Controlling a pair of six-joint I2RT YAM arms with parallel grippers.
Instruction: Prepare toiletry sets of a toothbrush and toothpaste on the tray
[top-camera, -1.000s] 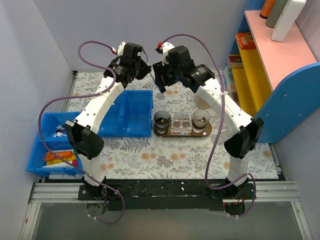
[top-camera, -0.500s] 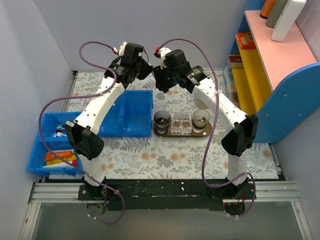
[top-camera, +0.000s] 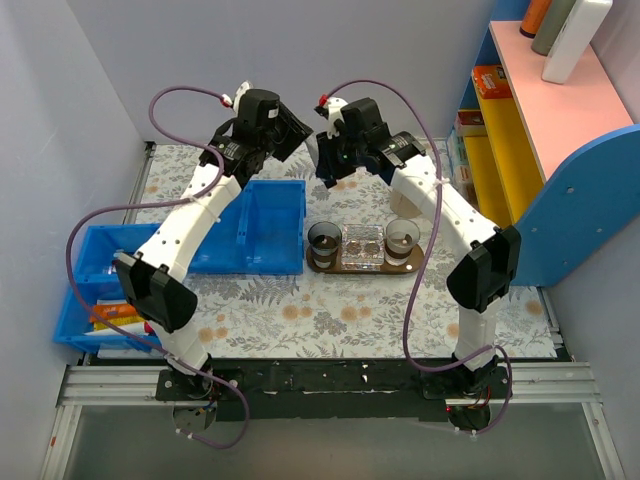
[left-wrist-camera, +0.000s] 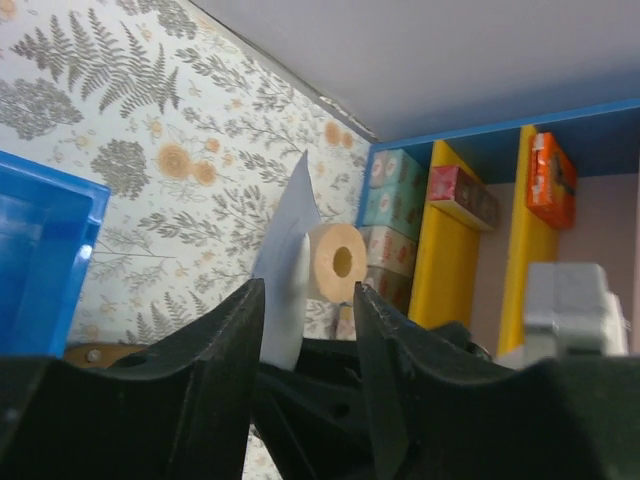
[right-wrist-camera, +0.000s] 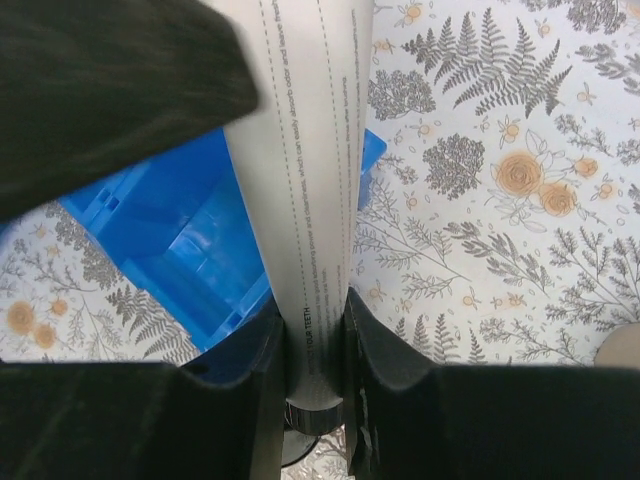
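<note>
My right gripper (right-wrist-camera: 315, 330) is shut on a pale grey printed tube (right-wrist-camera: 305, 150) with a dark cap, reading "YOUR TEETH"; it hangs high over the back of the table (top-camera: 327, 165). My left gripper (left-wrist-camera: 308, 290) is open and empty, close beside it (top-camera: 292, 128); the tube's flat end (left-wrist-camera: 283, 270) shows just beyond its fingers. No yellow-gold toothpaste shows. The dark brown tray (top-camera: 417, 263) lies mid-table with two dark cups (top-camera: 323, 240) (top-camera: 402, 237) and a clear holder (top-camera: 363, 246).
A blue bin (top-camera: 265, 225) stands left of the tray and under the grippers (right-wrist-camera: 170, 240). A second blue bin (top-camera: 95, 290) at the left holds an orange tube (top-camera: 115, 312). A beige roll (left-wrist-camera: 337, 262) and a blue-yellow shelf (top-camera: 500, 150) are at the right.
The left gripper has opened beside the right gripper, and its elbow swung left. The right gripper moved slightly down and has closed on the tube.
</note>
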